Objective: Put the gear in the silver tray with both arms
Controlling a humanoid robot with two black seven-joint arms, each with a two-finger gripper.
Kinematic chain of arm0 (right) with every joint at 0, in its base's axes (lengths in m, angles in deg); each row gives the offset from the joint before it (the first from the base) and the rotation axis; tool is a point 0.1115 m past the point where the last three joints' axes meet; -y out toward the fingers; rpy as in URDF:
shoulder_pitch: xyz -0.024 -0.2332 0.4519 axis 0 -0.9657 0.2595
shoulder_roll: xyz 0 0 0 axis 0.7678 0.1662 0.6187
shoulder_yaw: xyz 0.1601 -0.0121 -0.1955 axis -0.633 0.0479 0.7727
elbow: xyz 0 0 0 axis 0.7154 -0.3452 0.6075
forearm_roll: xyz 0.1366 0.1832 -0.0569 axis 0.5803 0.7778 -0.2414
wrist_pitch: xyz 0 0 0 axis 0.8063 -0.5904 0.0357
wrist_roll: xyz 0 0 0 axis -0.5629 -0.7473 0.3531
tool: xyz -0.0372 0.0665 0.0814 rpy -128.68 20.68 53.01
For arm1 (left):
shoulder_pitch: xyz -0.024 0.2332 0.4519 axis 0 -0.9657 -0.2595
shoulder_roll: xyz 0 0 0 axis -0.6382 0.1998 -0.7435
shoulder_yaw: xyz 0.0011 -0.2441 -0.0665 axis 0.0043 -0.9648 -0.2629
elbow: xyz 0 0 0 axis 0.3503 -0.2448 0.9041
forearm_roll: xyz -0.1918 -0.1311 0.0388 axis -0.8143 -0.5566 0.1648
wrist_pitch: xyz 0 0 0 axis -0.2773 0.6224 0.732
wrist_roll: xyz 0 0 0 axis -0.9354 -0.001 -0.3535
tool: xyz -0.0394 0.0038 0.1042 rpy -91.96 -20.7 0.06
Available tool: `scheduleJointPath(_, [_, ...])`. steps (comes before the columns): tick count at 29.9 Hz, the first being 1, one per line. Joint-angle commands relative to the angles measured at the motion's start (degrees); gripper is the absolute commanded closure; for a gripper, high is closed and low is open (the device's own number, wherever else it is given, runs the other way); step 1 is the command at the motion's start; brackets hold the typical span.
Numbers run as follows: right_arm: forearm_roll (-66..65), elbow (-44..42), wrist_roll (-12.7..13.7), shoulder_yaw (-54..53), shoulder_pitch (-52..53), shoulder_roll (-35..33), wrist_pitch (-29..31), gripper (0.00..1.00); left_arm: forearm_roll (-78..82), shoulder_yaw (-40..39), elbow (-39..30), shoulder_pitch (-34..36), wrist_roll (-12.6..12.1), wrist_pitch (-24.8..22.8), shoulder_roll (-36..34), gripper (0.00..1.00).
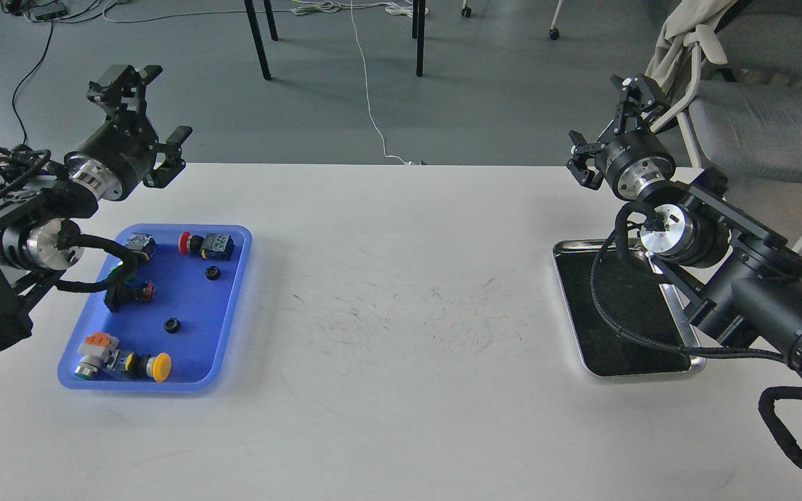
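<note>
Both arms hover, jaws apart: left gripper beyond the blue tray, right gripper beyond the silver tray.

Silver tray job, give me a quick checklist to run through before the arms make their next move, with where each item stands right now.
1. Silver tray floor free to receive parts: ok where visible; the right arm covers part of it.
2. Left gripper open and empty: ok, raised beyond the blue tray.
3. Right gripper open and empty: ok.
4. Parts still in blue tray: ok, including two small black rings.
5. Which part is the gear: cannot tell.
6. Table between trays unobstructed: ok.
</note>
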Motion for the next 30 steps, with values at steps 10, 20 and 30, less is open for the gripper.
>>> scheduleJointPath(10, [0.0,0.0,0.0,0.0,0.0,0.0,0.0,0.01,2.9,-0.1,0.2,0.1,3.7,-1.2,0.5,0.01])
scheduleJointPath(20, [0.0,-0.1,0.0,-0.1,-0.1,0.0,0.0,0.01,3.1,0.4,0.7,0.1,3.9,-2.5,0.6,0.01])
scheduleJointPath(30, [0.0,0.0,-0.3,-0.1,-0.2,-0.1,-0.2,0.01,3.2,0.6,0.3,-0.2,3.9,-2.9,-0.5,0.01])
